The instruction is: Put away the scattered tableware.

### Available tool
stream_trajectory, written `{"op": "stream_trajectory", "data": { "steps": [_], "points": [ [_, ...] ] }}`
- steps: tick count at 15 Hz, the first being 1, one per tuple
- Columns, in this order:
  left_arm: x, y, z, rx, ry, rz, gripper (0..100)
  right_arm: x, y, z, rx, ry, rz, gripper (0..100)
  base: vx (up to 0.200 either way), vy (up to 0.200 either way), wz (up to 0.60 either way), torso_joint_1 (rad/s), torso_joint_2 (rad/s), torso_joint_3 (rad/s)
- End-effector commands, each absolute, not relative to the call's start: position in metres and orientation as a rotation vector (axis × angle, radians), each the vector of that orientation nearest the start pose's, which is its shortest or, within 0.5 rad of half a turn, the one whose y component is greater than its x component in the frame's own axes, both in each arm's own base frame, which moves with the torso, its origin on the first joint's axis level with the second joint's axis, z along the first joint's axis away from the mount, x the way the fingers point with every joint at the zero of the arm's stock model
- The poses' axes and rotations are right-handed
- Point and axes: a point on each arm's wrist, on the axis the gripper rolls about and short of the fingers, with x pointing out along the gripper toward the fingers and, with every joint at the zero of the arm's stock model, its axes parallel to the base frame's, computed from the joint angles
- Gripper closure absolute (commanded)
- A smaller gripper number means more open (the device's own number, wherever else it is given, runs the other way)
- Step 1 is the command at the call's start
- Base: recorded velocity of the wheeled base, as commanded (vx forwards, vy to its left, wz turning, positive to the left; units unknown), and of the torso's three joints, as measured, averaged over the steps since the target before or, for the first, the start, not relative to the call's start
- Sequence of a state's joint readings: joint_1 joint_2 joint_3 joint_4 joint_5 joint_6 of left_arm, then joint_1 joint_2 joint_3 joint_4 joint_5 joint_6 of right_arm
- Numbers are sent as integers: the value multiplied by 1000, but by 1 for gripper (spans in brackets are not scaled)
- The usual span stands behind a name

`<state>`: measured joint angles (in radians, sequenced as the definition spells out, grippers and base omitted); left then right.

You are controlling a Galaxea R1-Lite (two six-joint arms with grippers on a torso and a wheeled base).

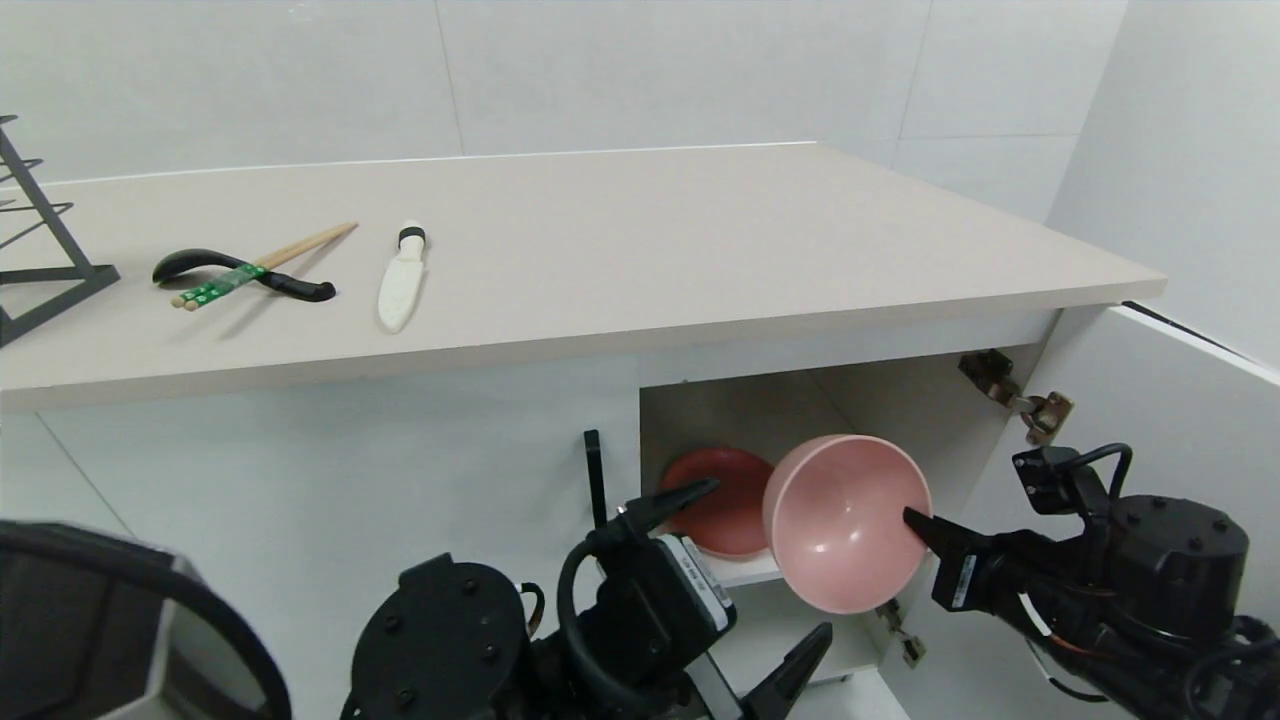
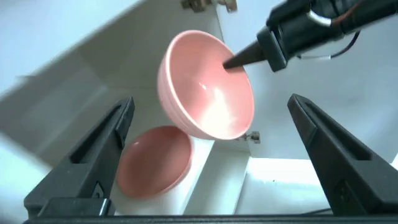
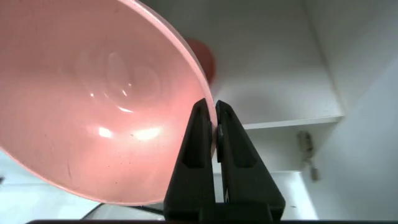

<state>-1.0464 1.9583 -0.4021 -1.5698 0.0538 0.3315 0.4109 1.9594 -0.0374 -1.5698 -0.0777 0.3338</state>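
Your right gripper (image 1: 915,520) pinches the pink bowl (image 1: 840,520) by its rim, tilted at 5 o'clock before the cabinet (image 1: 900,390), so level it and ease it onto the shelf (image 1: 750,572) by the red dish (image 1: 715,500), clear of your open left gripper (image 1: 755,565)

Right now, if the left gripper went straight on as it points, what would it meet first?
Probably the pink bowl that the right gripper holds by its rim; the red dish sits farther in. Depth is hard to judge.

No legible text. Stickers (image 1: 700,583) on left gripper (image 1: 767,557), right gripper (image 1: 912,518): print too small.
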Motion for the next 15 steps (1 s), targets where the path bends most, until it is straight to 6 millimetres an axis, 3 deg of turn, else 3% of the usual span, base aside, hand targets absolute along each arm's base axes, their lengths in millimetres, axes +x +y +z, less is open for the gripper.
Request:
{"op": "stream_trajectory", "data": {
  "steps": [1, 5, 9, 10, 12, 13, 15],
  "points": [
    [140, -223, 134, 254, -242, -954, 0, 199, 94, 55, 295, 395, 296, 100, 0, 0, 0, 0, 0, 0],
    [123, -156, 134, 276, -219, -1026, 0, 226, 107, 25, 301, 466, 281, 100, 0, 0, 0, 0, 0, 0],
    [109, -107, 155, 213, -306, -890, 0, 245, 116, 5, 286, 488, 275, 100, 0, 0, 0, 0, 0, 0],
    [104, -87, 170, 193, -399, -791, 0, 252, 119, -3, 277, 494, 278, 100, 0, 0, 0, 0, 0, 0],
    [96, -67, 183, 185, -488, -681, 0, 254, 121, -8, 246, 499, 297, 100, 0, 0, 0, 0, 0, 0],
    [83, -52, 194, 137, -562, -620, 0, 255, 121, -11, 209, 508, 344, 100, 0, 0, 0, 0, 0, 0],
    [75, -47, 193, 140, -560, -704, 0, 265, 124, -8, 189, 471, 403, 100, 0, 0, 0, 0, 0, 0]
  ]
}}
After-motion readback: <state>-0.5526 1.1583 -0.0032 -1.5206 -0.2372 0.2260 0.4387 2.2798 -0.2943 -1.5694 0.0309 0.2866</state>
